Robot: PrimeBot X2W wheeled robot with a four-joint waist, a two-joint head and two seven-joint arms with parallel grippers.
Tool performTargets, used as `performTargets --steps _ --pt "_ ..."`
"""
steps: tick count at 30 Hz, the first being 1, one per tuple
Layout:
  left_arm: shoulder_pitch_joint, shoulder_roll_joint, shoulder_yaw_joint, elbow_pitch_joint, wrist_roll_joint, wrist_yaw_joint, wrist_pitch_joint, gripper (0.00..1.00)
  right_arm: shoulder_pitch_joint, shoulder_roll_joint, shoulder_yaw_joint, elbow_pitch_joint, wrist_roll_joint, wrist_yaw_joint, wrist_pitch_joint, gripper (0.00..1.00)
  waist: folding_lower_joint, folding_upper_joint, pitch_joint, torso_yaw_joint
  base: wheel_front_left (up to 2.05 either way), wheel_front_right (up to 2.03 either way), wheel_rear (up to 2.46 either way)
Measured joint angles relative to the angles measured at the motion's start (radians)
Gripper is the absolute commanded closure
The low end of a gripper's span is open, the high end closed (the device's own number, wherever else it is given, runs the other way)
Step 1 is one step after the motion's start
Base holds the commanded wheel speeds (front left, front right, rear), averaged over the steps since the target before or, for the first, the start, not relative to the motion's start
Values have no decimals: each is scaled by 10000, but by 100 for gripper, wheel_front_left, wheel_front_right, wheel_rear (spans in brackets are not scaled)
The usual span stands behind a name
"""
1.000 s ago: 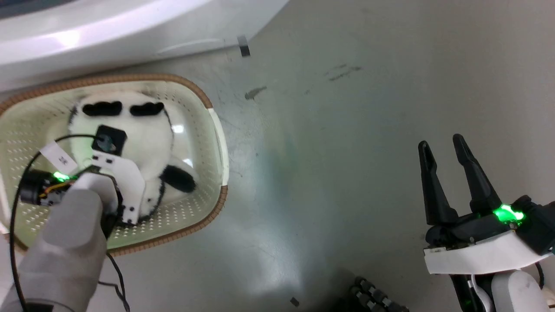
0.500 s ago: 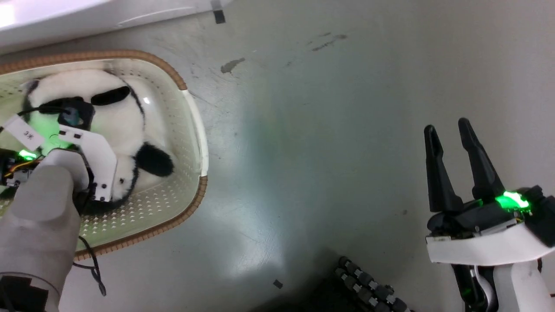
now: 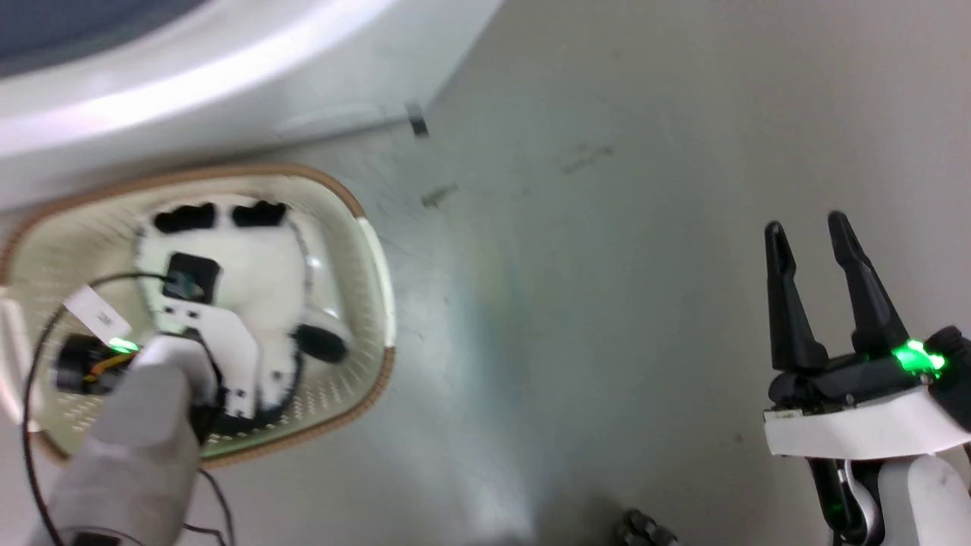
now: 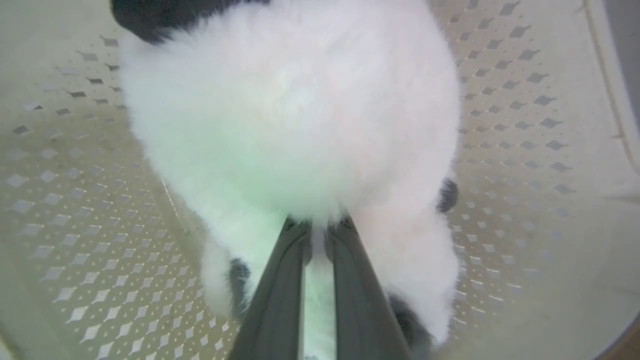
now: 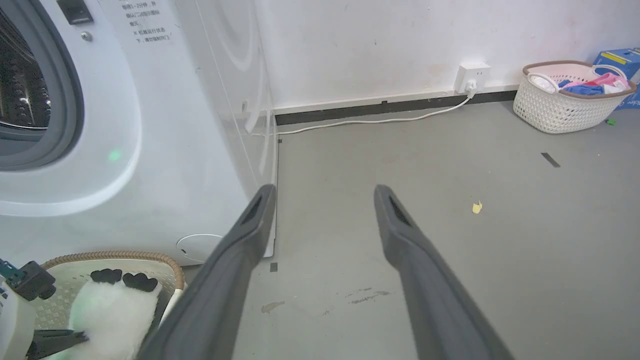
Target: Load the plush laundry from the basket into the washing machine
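The panda soft toy (image 3: 258, 265) lies in the cream basket (image 3: 375, 250), which stands on the floor just in front of the white washing machine (image 3: 190, 83). My left arm reaches down into the basket. In the left wrist view my left gripper (image 4: 317, 226) is shut on the panda's white fur (image 4: 290, 115), with only a thin slit between the fingers and the perforated basket wall (image 4: 500, 100) around it. My right gripper (image 3: 806, 231) hangs open over bare floor far to the right. The right wrist view shows the washer's grey-ringed opening (image 5: 55, 100), the basket rim (image 5: 125, 256) and the panda (image 5: 112, 320).
A second white basket (image 5: 570, 100) with coloured clothes stands by the far wall, beside a blue box (image 5: 620, 57). A wall socket (image 5: 472, 75) feeds a white cable along the skirting. Grey floor stretches right of the washer. My base's black rollers (image 3: 645, 527) show at the bottom.
The head camera has swung, shifting the whole picture. The left gripper stays down on the panda in the basket, and the right gripper stays open.
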Motion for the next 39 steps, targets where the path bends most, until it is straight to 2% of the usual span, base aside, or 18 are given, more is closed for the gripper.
performTargets --steps 7,9,13,15,21,27,32,36,37,39 --pt "706 -742 -44 -2 -280 -194 -1106 100 344 2 -318 127 -696 0 0 0 0 0 -1465 606 0 0 0" --pt "1395 -1191 -230 -61 -414 -349 -1852 100 798 0 -531 221 -1116 0 0 0 -1 0 -2761 1224 0 0 0" --pt "1846 -1310 -301 -502 -431 -364 -2123 100 1023 2 -617 238 -1241 0 0 0 -3 0 -3535 1653 0 0 0" --pt "2096 -1313 -178 -995 -531 -347 -2130 100 1142 2 -631 253 -1319 0 0 0 -2 0 -3881 1857 0 0 0" --pt "3173 -1080 943 -4253 -591 159 -2180 100 1306 2 -759 238 -1338 0 0 0 -3 0 -4517 2414 0 0 0" --pt "3843 -809 2052 -7173 -337 556 -2196 100 1329 4 -723 155 -1269 0 0 0 -1 0 -4330 2500 0 0 0" --pt "3578 -591 2637 -8556 -205 635 -2194 100 1258 4 -627 75 -1055 0 0 0 0 0 -3771 2327 0 0 0" --pt "2522 -94 2947 -8941 -230 629 -1916 100 1048 4 -543 29 -821 0 0 0 1 0 -3185 2092 0 0 0" --pt "1353 397 3110 -9062 -221 621 -1338 100 823 4 -435 10 -617 0 0 0 1 0 -2669 1879 0 0 0" --pt "525 754 3172 -9056 -199 581 -890 100 676 4 -355 0 -456 0 -2 0 1 0 -2307 1713 0 0 0"
